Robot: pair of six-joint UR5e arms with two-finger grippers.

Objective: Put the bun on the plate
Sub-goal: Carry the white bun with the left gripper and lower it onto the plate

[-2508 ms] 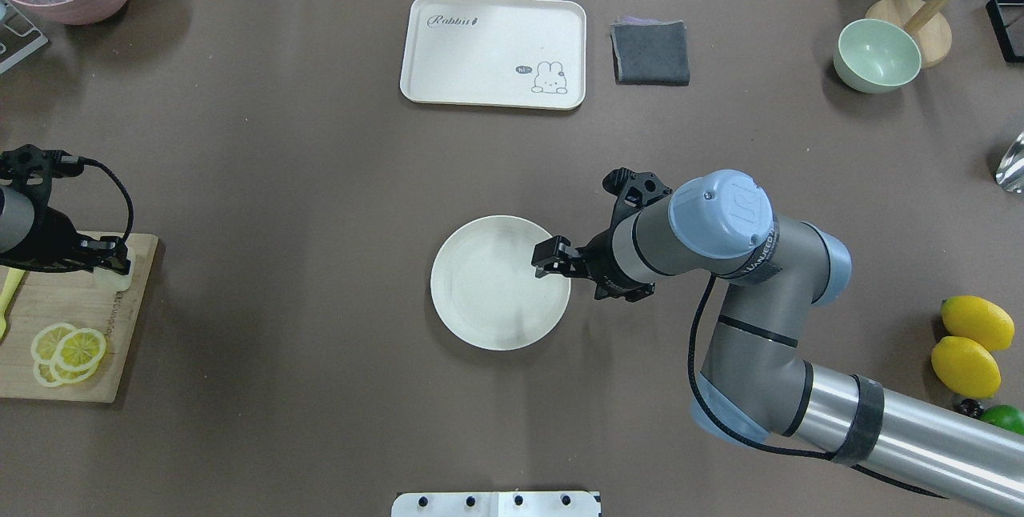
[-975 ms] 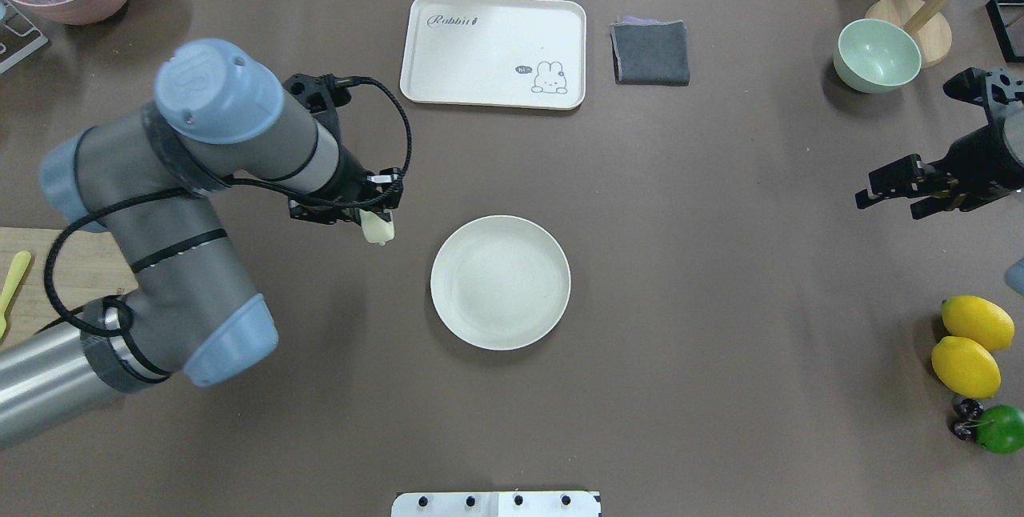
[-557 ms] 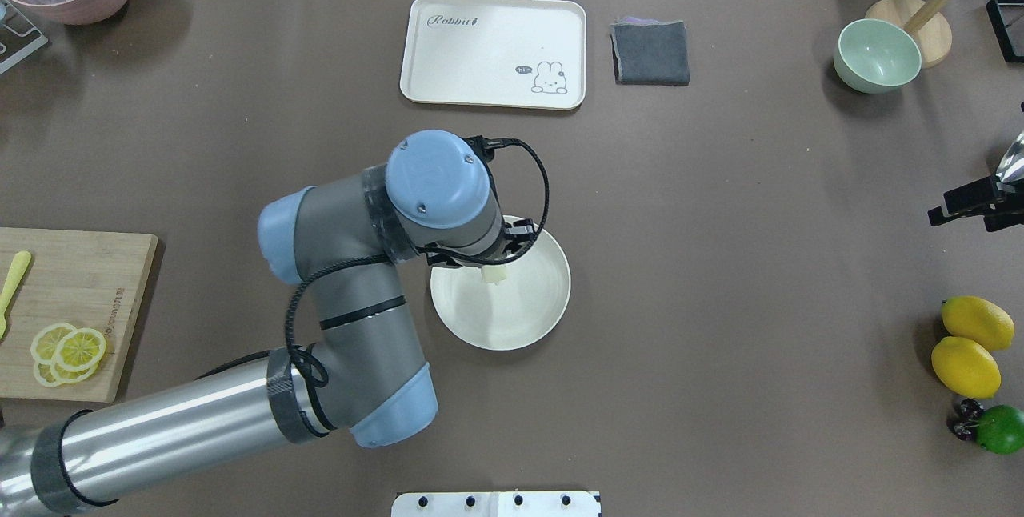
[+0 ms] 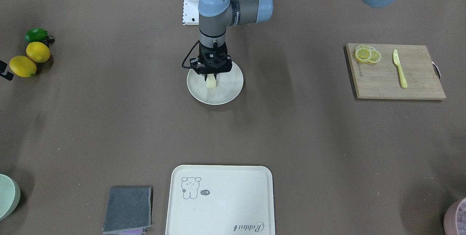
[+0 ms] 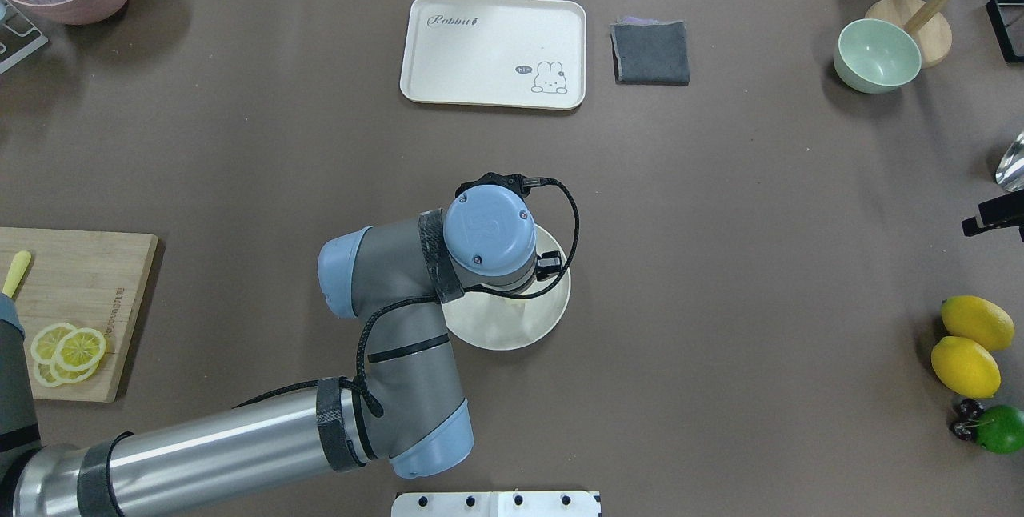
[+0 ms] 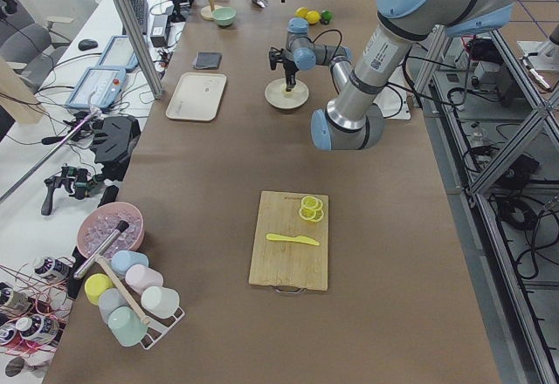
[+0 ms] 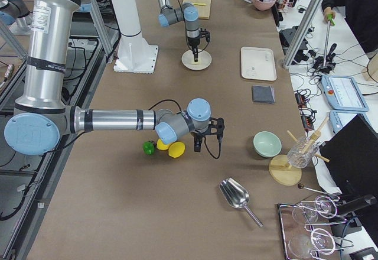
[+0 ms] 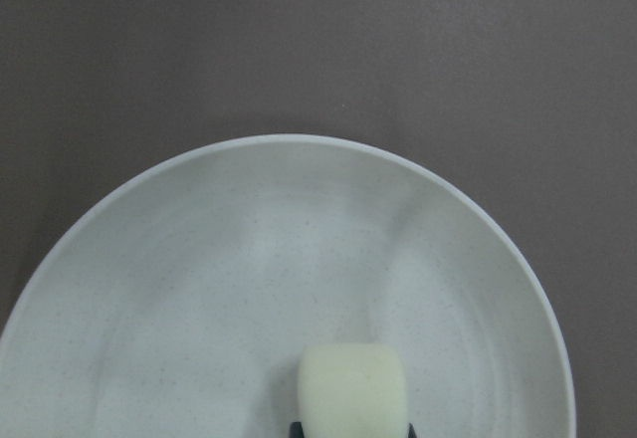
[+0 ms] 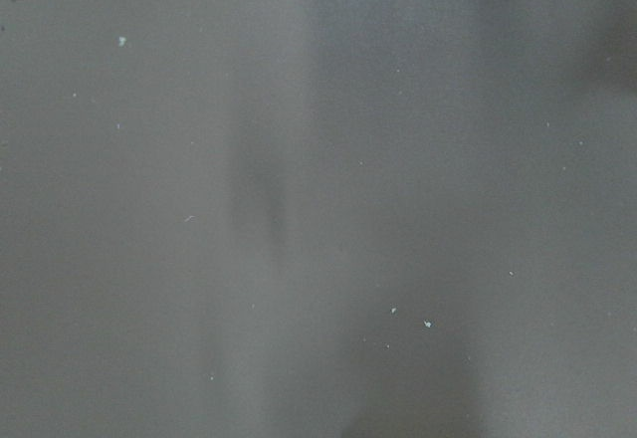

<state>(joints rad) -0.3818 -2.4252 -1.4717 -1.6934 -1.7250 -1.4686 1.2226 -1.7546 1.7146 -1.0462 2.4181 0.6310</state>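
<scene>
The bun (image 4: pixel 211 83), a small pale cream lump, hangs upright over the middle of the round cream-white plate (image 4: pixel 233 82). My left gripper (image 4: pixel 211 76) points straight down and is shut on the bun's top. The left wrist view shows the bun (image 8: pixel 351 390) low over the plate (image 8: pixel 249 289); I cannot tell whether they touch. From overhead, the left wrist hides the bun and part of the plate (image 5: pixel 512 329). My right gripper (image 5: pixel 992 217) shows from overhead only as a black fragment at the table's right edge, and whether it is open or shut is unclear.
A cream tray (image 5: pixel 494 51), a grey cloth (image 5: pixel 650 53) and a green bowl (image 5: pixel 877 55) lie along the far side. Two lemons (image 5: pixel 976 323) and a lime (image 5: pixel 1002 427) sit at the right. A cutting board (image 5: pixel 80 293) with lemon slices (image 5: pixel 68 349) is at the left.
The left arm carried the bun from the cutting board to above the plate's middle. The right arm drew back from the plate to the table's right edge.
</scene>
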